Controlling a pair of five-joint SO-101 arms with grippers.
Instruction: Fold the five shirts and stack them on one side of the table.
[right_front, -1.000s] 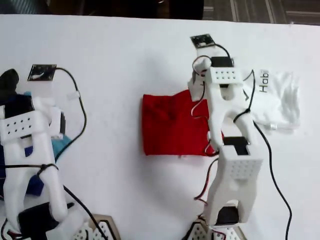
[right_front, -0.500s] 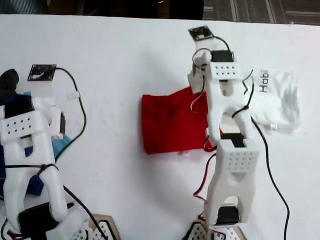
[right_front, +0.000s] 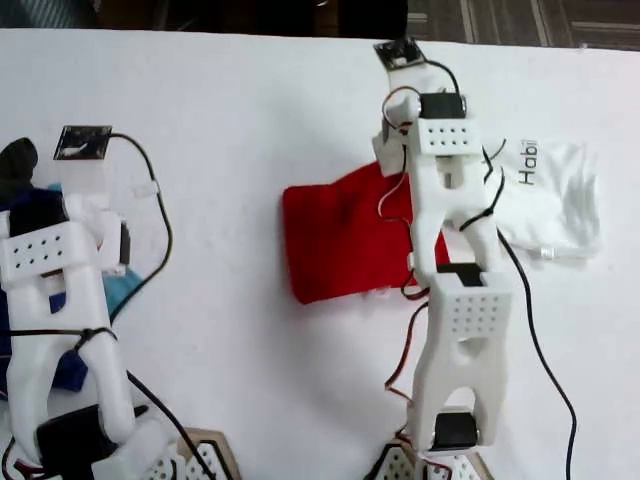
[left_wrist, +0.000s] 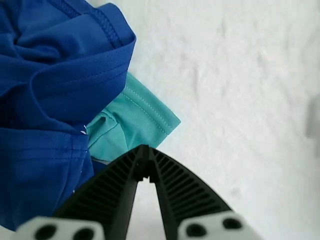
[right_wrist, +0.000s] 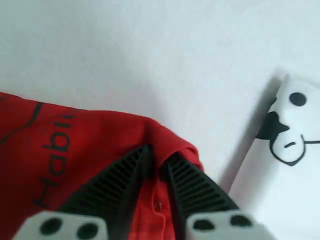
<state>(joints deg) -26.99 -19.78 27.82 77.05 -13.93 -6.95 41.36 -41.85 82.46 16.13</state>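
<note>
Right wrist view: right gripper (right_wrist: 156, 159) fingers clamp the red shirt (right_wrist: 75, 142) by its corner; such a small hold may slip. Left gripper (left_wrist: 144, 162) fingers are together.

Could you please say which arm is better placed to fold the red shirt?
Probably right: its fingers are shut on the red shirt; the left gripper sits away beside the blue shirt.

Gripper (right_wrist: 156, 156): black ribbed fingers are closed on a raised fold of the red shirt (right_wrist: 75, 145), near its corner. Red shirt: dark lettering is seen; laid on the white table (right_wrist: 150, 50). White shirt (right_wrist: 295, 165): dark print is borne; placed near that corner.
</note>
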